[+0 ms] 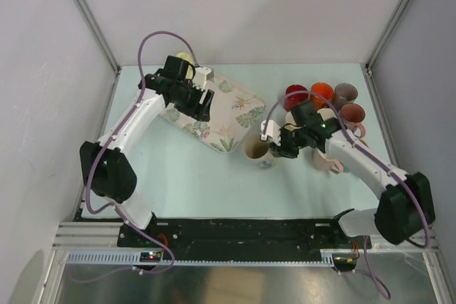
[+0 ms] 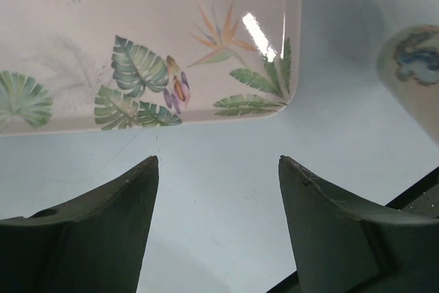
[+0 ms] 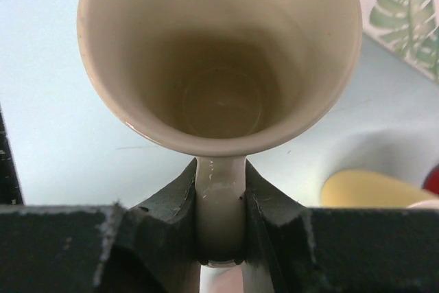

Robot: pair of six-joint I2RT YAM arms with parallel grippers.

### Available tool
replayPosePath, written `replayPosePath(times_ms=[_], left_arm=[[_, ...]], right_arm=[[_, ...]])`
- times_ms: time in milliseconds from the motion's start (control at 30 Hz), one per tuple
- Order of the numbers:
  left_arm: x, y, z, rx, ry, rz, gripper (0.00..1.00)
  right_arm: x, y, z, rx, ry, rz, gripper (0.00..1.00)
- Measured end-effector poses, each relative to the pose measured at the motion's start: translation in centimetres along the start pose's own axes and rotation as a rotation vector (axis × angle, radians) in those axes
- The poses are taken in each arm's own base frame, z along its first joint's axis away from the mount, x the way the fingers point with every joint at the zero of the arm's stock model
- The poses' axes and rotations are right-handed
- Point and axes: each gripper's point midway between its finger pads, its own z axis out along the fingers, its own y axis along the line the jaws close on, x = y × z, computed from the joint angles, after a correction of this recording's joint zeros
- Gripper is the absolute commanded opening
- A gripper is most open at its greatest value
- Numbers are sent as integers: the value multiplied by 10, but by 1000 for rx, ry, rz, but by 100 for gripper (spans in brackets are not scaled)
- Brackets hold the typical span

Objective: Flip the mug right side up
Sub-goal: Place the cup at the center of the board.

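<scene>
Right now the mug (image 1: 257, 149) stands mouth-up mid-table, and we can't tell if its base is on the table (image 1: 199, 183) or just above it. R gripper (image 3: 221, 221) is clamped on the mug's handle (image 3: 221, 190), one finger per side, tight vs. the loop. Its wrist cam looks straight down into the mug's cream inside. L gripper (image 2: 218, 162) is spread wide w/ nothing btwn the fingers. It hangs over bare table just past a rounded corner of the leaf-print tray (image 2: 171, 46), w/ the mug's patterned side at the right edge of that view.

Room: near side and left of the mug, the pale blue top is open down to the black rail (image 1: 235, 233) at the arm bases. On the mug's left the tray's near corner sits just beside it, so little slack there. The tray lies at an angle toward the far-left corner, w/ the L arm stretched over it. White walls close off the left, far and right sides, right at the table edges.

Clutter is on the right, behind the R gripper:
- red mug (image 1: 296, 94), orange mug (image 1: 322, 91) and mauve mug (image 1: 345, 92) in a far row, close together
- pink mug (image 1: 354, 113) next to those
- 2nd pink mug (image 1: 330, 163) against the R forearm
- pale yellow cup (image 3: 374, 190) near the R fingers in wrist view

Some of these are partly hidden by the R arm. Far side of the tray, a yellowish obj (image 1: 185, 57) peeks past the L wrist; too covered to ID.
</scene>
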Motion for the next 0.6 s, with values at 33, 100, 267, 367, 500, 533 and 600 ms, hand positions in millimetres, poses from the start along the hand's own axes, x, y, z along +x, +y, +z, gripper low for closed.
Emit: replayPosePath(times_ms=[33, 100, 267, 367, 500, 533, 600], left_arm=[[0, 3, -1, -5, -1, -6, 75], [0, 7, -2, -11, -3, -16, 75], [-8, 6, -6, -12, -26, -18, 74], [-14, 6, -8, -12, -41, -22, 74], [-16, 7, -3, -11, -39, -30, 74], [-15, 7, -2, -10, -34, -32, 74], [-14, 8, 2, -9, -24, -35, 73]], right_arm=[[4, 5, -4, 3, 1, 13, 0], [15, 16, -11, 12, 0, 55, 0], [55, 30, -26, 54, 31, 205, 0], [73, 32, -33, 86, 30, 273, 0], [84, 29, -38, 130, 1, 328, 0], [87, 28, -38, 138, -8, 342, 0], [91, 27, -38, 150, -22, 370, 0]])
